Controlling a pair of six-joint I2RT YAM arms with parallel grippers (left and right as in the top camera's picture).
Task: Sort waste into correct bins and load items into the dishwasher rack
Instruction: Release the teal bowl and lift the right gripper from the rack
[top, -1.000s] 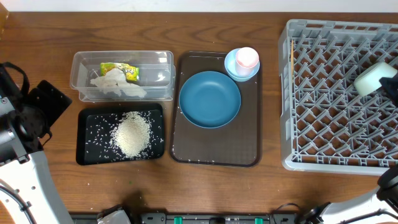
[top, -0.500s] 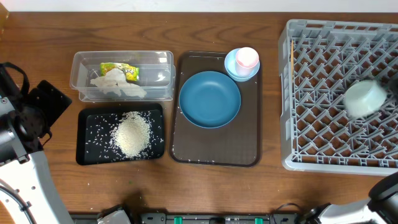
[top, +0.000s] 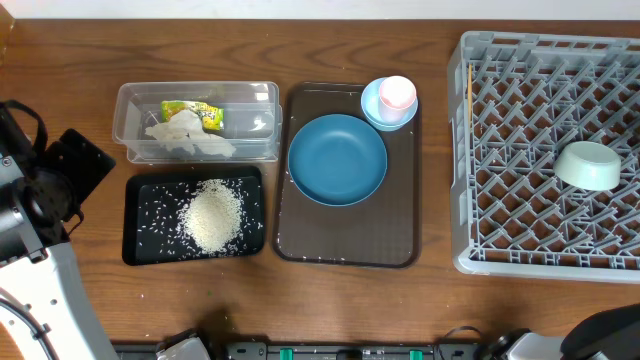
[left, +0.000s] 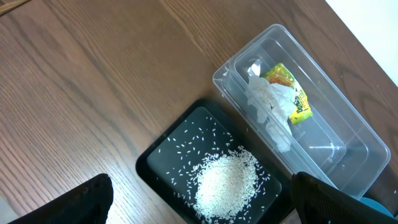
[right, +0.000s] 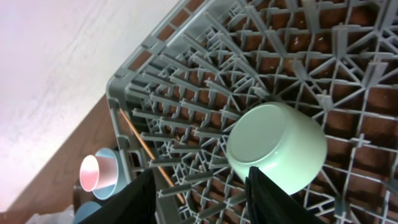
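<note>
Overhead view: shows a mint-green bowl (top: 588, 165) lying in the right half of the grey dishwasher rack (top: 520, 120), resting on the pegs and free of any gripper. Finds, left of the rack on the wooden table (top: 350, 40), a brown serving tray (top: 345, 240) carrying a dark blue dish (top: 337, 159), with a light blue bowl (top: 373, 113) at the tray's far right corner and a pink cup (top: 397, 93) standing inside that bowl. Places a clear tub (top: 132, 100) further left, holding crumpled tissue (top: 188, 137) and a green-and-yellow wrapper (top: 192, 111); just in front of it, a black tray (top: 140, 200) heaped with rice (top: 211, 217), stray grains scattered around the heap. From the right wrist: looks onto the bowl's base, tilted among the pegs, just beyond the right gripper (right: 200, 180), fingers parted with only rack lattice between them, gripping nothing. From the left wrist: looks down on the black tray and the tub, with the left gripper (left: 200, 180) spread wide, dark fingertips at the two bottom corners of the view, nothing held.
</note>
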